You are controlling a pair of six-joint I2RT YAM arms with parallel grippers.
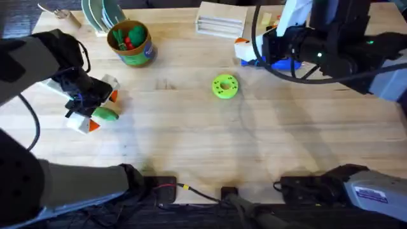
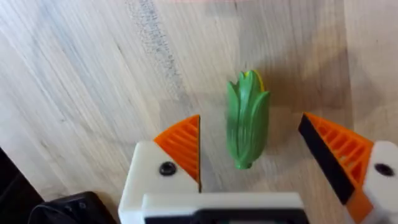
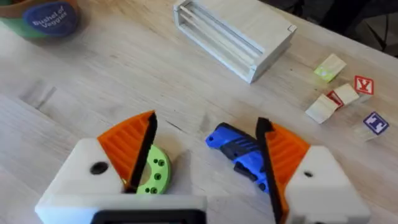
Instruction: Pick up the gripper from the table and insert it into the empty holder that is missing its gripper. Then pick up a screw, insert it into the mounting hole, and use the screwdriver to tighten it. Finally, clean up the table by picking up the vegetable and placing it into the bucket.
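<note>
**Vegetable between the left fingers, clean-up step in hand**

The vegetable, a small green plastic corn cob with a yellow tip [image 2: 247, 119], lies on the pale wooden table [image 1: 254, 146] at the left of the overhead frame, directly under the left gripper [image 1: 95, 108]. In the left wrist view it sits between the two orange ribbed pads [image 2: 183, 146], which stand spread apart on either side, touching neither. Its long axis runs parallel to the pad faces, yellow tip pointing away from the wrist, narrow green end toward it.

Judging from this, the last step is under way: the vegetable pick. The next move calls for closing across the cob's narrow width, lifting, then carrying it to the round green tin bucket with yellow rim [image 1: 131, 42] in the upper left.

The right gripper [image 3: 205, 158], at the upper right overhead, is also spread wide, its pads flanking the stubby blue plastic screwdriver [image 3: 239, 149], gripping nothing.
</note>
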